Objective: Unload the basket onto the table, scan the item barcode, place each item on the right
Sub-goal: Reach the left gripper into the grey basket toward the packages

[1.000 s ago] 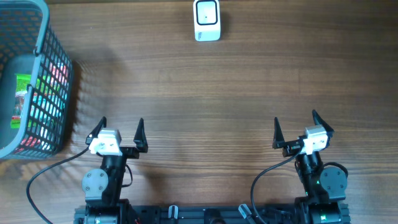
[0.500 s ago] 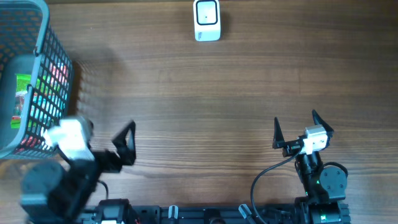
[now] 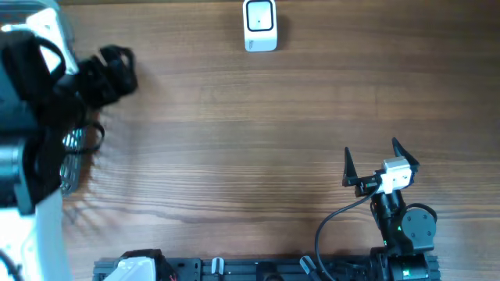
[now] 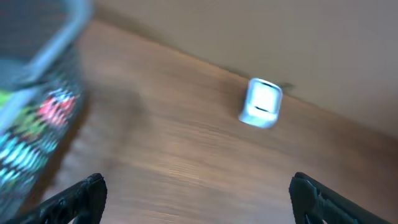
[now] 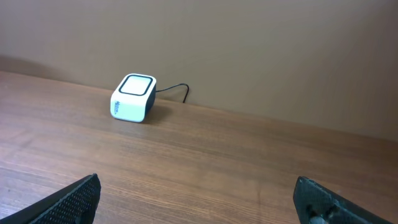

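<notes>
- Wooden table [image 3: 234, 117] carried a white barcode scanner [image 3: 259, 25], far ahead of the right gripper [image 3: 371, 160], whose jaws stood spread and empty.
- Left gripper [image 4: 199, 198] hung released and empty; the mesh basket [image 4: 46, 68] of blurred coloured packets [image 4: 43, 118] sat ahead-left of it, the scanner ahead-right.

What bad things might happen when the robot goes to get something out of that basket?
1. The left hand hangs open close to the basket. A finger might catch in the mesh and tip it.
2. The colourful packets look crowded together, so the hand may pinch two or drop one.
3. The scanner sits far off at the table's back edge, so a loosely held packet might slip on the way there.
</notes>
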You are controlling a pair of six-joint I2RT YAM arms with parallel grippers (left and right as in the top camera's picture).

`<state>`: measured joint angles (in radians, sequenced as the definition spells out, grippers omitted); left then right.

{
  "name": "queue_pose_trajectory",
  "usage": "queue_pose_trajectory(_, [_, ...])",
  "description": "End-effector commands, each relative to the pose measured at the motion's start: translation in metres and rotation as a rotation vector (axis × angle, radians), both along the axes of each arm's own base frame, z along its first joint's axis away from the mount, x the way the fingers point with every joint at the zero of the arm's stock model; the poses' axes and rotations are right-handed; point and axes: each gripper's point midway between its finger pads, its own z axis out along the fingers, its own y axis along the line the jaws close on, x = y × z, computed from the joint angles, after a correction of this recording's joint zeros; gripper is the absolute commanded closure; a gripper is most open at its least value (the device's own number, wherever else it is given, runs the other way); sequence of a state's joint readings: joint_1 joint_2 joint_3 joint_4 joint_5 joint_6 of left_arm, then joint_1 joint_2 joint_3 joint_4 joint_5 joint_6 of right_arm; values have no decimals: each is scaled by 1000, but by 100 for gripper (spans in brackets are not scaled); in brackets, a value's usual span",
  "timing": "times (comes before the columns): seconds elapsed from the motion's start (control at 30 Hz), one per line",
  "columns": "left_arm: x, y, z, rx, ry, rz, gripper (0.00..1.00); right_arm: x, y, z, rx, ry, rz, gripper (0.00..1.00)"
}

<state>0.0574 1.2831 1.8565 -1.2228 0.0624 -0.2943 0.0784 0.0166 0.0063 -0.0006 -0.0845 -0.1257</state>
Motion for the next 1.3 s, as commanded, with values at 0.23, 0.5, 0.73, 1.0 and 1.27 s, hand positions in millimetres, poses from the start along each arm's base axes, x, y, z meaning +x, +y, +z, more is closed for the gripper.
queue_pose_trajectory(0.23, [26,184,-83,-193,197,641,0,0,-3,1,-5,-5,-16,0])
queue_pose_trajectory(0.5, [1,270,-110,-290,195,816,0,0,-3,1,-5,-5,-15,0])
queue_pose_trajectory(0.73, [-2,296,-199,-345,424,884,0,0,-3,1,-5,-5,-15,0])
queue_pose_trajectory(1.0, [-8,289,-292,-414,655,853,8,0,-3,1,-5,-5,-15,0])
queue_pose_trajectory(1.27, [5,271,-336,-451,638,698,8,0,-3,1,-5,-5,-15,0])
